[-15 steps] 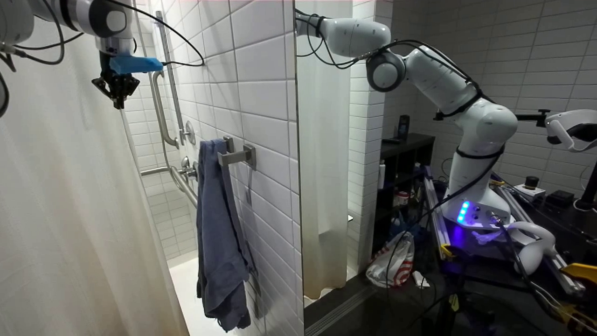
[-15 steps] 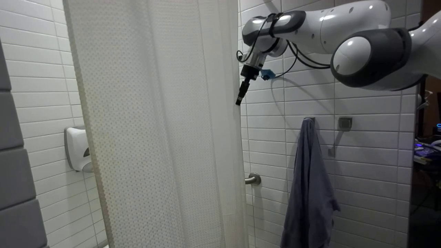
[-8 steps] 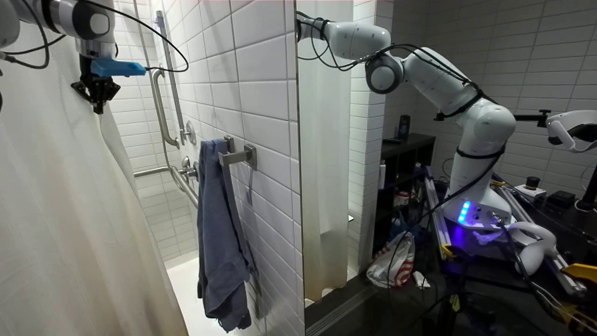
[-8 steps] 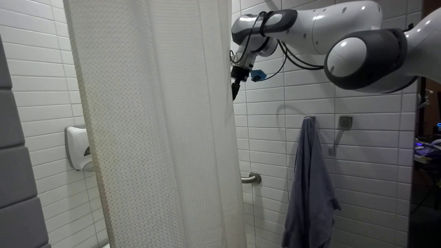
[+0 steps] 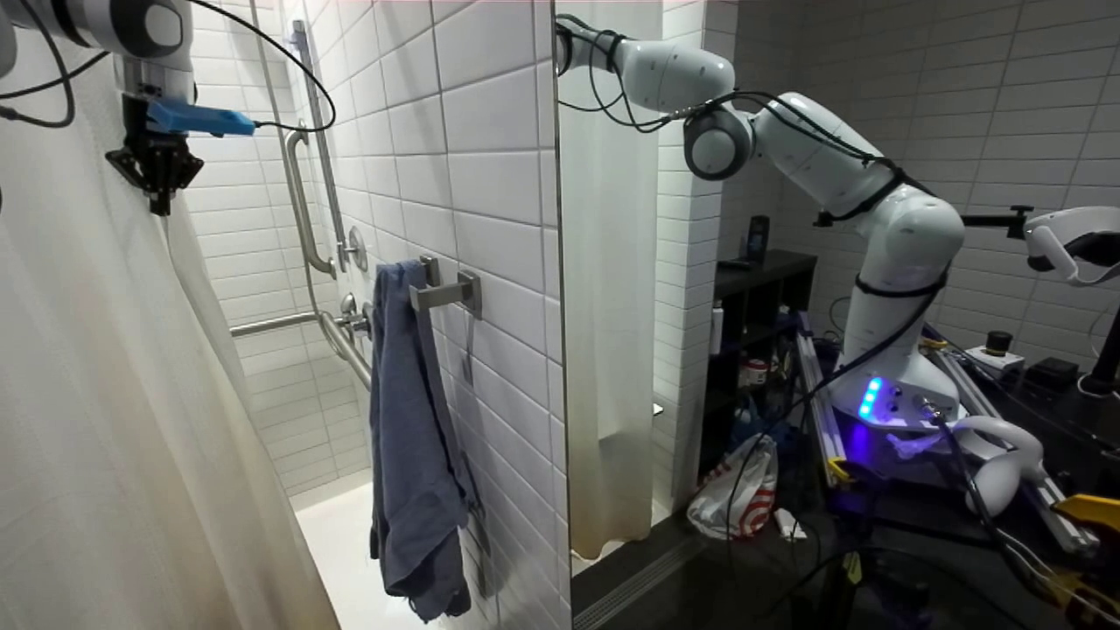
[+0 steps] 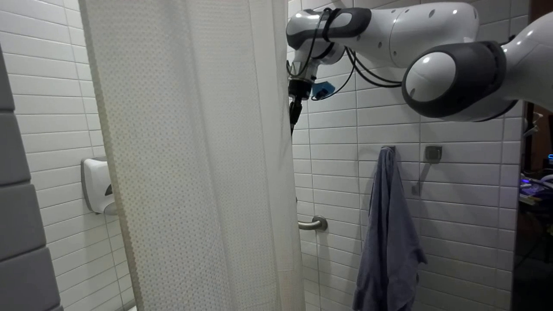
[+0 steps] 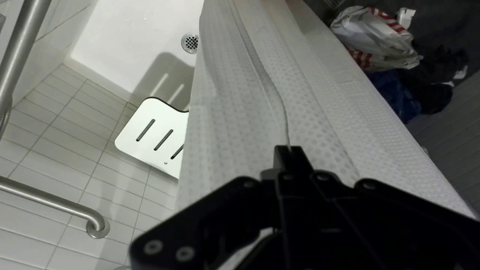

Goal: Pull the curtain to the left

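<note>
black gripper (image 7: 289, 150) pinches an edge of the curtain (image 6: 194, 172) | thin off-white fabric, kinda dotty, long vertical folds | blue-grey towel (image 6: 386, 242) hangs pretty limp

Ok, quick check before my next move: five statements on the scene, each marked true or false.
1. The end effector is shut on the curtain. True.
2. The end effector touches the towel. False: the towel hangs apart, on a hook.
3. The wrist view shows a slotted seat. True.
4. The bag and the seat share one side of the curtain. False: the curtain separates them.
5. In an exterior view the curtain hides part of the dispenser. True.
</note>
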Robot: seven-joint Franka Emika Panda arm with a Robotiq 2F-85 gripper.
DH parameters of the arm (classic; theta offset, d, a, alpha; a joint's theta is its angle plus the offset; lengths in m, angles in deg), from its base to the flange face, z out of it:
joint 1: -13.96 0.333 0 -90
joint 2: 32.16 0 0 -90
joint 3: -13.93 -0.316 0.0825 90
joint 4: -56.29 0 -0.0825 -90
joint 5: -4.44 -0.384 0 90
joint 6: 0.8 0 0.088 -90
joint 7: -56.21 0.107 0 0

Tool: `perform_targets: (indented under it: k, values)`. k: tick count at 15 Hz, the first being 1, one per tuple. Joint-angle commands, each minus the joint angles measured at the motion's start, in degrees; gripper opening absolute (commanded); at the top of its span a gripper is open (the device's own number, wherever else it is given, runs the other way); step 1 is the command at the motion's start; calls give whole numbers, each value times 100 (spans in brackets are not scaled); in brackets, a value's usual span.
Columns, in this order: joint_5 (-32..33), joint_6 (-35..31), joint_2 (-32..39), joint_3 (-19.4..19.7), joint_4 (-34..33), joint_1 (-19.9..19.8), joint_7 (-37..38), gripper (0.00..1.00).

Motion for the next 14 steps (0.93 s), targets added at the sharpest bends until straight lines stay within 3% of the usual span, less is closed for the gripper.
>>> perform_targets:
  k: [1,14]
  values:
    - [179,188,-108,45,363,97,-390,1]
    - [206,806,-199,69,319,169,-832,1]
